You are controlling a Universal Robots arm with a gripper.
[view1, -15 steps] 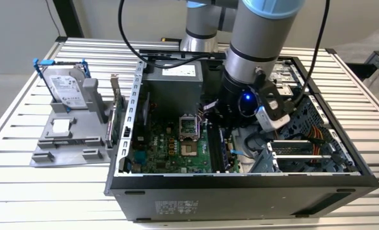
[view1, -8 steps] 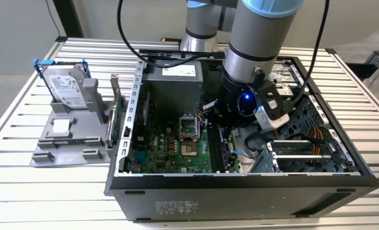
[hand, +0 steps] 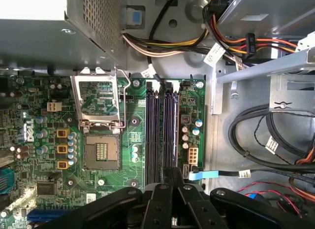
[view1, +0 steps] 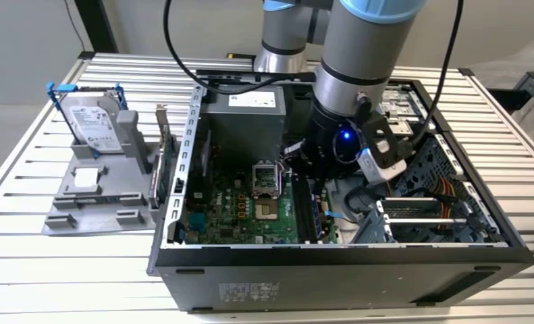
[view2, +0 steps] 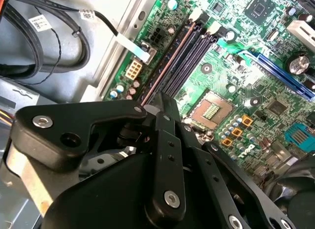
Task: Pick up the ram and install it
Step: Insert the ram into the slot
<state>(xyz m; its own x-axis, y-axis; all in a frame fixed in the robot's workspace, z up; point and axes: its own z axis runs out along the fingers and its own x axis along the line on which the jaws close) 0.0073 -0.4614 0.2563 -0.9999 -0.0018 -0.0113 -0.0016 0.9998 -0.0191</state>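
The ram (view1: 299, 208) stands on edge in a slot of the motherboard (view1: 235, 209) inside the open computer case (view1: 339, 270). In the second wrist view the ram (view2: 165, 61) shows as a thin brownish line in the slot nearest the white connector, and in the first wrist view the ram (hand: 173, 125) lies in the outermost slot. My gripper (view1: 308, 174) is low inside the case, right over the middle of the ram. Its black fingers (view2: 165, 103) are pressed together, tips (hand: 170, 172) at the slot bank. I cannot tell whether they touch the ram.
A silver hard drive with blue clips (view1: 94, 128) and a card with a metal bracket (view1: 163, 158) stand in a grey holder (view1: 96, 202) at the exterior view's left. The CPU socket (hand: 101, 152), power supply (view1: 244, 111) and loose cables (hand: 266, 135) crowd the slots.
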